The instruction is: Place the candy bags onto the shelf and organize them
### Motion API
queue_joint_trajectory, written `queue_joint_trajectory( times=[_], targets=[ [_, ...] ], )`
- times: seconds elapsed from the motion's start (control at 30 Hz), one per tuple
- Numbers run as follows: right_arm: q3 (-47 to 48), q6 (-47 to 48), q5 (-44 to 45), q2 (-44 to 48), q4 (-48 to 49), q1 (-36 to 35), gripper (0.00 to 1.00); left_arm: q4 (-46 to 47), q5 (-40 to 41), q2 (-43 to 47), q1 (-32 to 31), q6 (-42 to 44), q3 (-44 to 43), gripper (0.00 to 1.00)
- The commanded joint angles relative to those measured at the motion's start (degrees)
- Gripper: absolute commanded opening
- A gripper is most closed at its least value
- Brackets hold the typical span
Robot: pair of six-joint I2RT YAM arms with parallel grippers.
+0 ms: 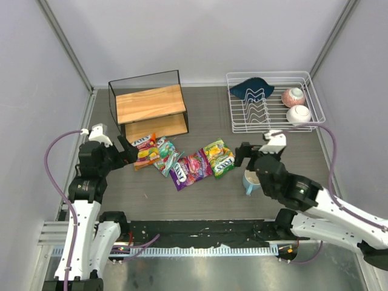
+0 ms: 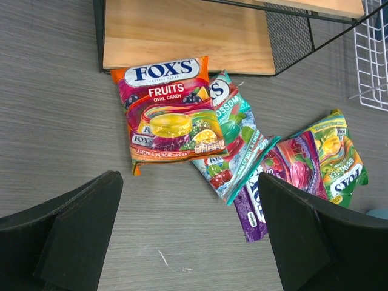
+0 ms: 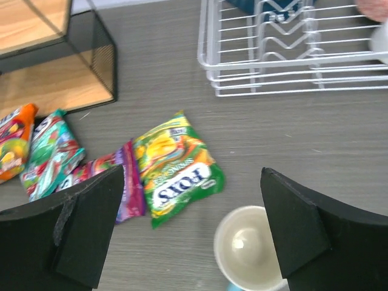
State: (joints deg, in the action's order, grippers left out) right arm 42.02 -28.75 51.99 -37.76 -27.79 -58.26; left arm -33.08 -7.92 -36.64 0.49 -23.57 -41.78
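Four candy bags lie on the grey table in front of the shelf (image 1: 150, 103): the red-orange bag (image 1: 145, 150) nearest it, then the teal-green bag (image 1: 165, 156), the purple-magenta bag (image 1: 190, 168) and the yellow-green bag (image 1: 219, 157). The left wrist view shows the red-orange bag (image 2: 168, 114) touching the lower board and overlapping the teal-green bag (image 2: 233, 142), which overlaps the purple-magenta bag (image 2: 282, 176). My left gripper (image 1: 127, 150) (image 2: 191, 233) is open and empty, just left of the bags. My right gripper (image 1: 241, 154) (image 3: 191, 227) is open and empty, right of the yellow-green bag (image 3: 174, 165).
A blue-and-white cup (image 1: 251, 180) (image 3: 251, 251) stands under my right gripper. A white wire dish rack (image 1: 274, 103) at the back right holds a dark cloth (image 1: 251, 88) and two bowls (image 1: 296, 104). Grey walls enclose the table.
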Motion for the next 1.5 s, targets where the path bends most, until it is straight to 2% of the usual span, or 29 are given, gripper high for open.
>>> queue_joint_trajectory(
  times=[0.0, 0.03, 0.13, 0.23, 0.4, 0.67, 0.9, 1.17, 1.23, 1.27, 1.37, 1.4, 1.47],
  targets=[
    [3.77, 4.40, -11.18, -10.39, 10.90, 0.08, 0.99, 1.18, 0.54, 0.70, -0.05, -0.25, 0.12, 1.00],
    [3.25, 4.41, -15.82, -11.89, 13.96, -0.01, 0.98, 1.26, 0.54, 0.61, -0.05, -0.16, 0.21, 1.00],
    [1.93, 1.26, -20.50, -17.86, 17.76, 0.08, 0.93, 1.09, 0.72, 0.61, 0.12, -0.25, 0.12, 1.00],
    [0.53, -2.78, -24.03, -22.70, 22.50, -0.01, 0.86, 1.18, 0.72, 0.70, 0.04, -0.16, 0.12, 1.00],
    [-0.53, -8.51, -28.08, -29.99, 27.09, -0.01, 0.84, 1.26, 0.37, 0.35, 0.03, -0.33, 0.21, 1.00],
    [2.45, 0.79, -32.12, -43.34, 30.95, 0.16, 0.88, 1.44, -0.69, 0.70, 0.04, -0.25, 0.38, 1.00],
    [5.87, -1.48, -33.79, -53.54, 32.01, 3.06, 0.87, 1.09, -0.87, 0.61, 0.04, 0.02, 0.30, 1.00],
    [8.25, -0.60, -33.53, -58.74, 32.01, 3.42, 0.86, 1.09, -1.57, -0.27, 0.04, 0.19, 0.38, 1.00],
    [8.25, -0.60, -34.23, -59.10, 32.10, 3.42, 0.77, 1.18, -1.83, -0.53, 0.04, 0.19, 0.38, 1.00],
    [8.17, -0.60, -35.10, -59.01, 32.10, 3.42, 0.61, 1.18, -1.83, -0.71, 0.04, 0.19, 0.38, 1.00],
    [7.55, -0.69, -35.90, -57.00, 32.01, 3.42, 0.38, 1.18, -2.10, -0.89, 0.12, 0.11, 0.38, 1.00],
    [7.03, -0.78, -36.34, -56.21, 31.92, 3.42, 0.33, 1.26, -2.10, -0.89, 0.04, 0.11, 0.38, 1.00],
    [6.67, 0.01, -37.22, -53.58, 31.40, 3.42, 0.13, 1.35, -2.36, -0.89, -0.05, 0.11, 0.47, 1.00]
  ],
)
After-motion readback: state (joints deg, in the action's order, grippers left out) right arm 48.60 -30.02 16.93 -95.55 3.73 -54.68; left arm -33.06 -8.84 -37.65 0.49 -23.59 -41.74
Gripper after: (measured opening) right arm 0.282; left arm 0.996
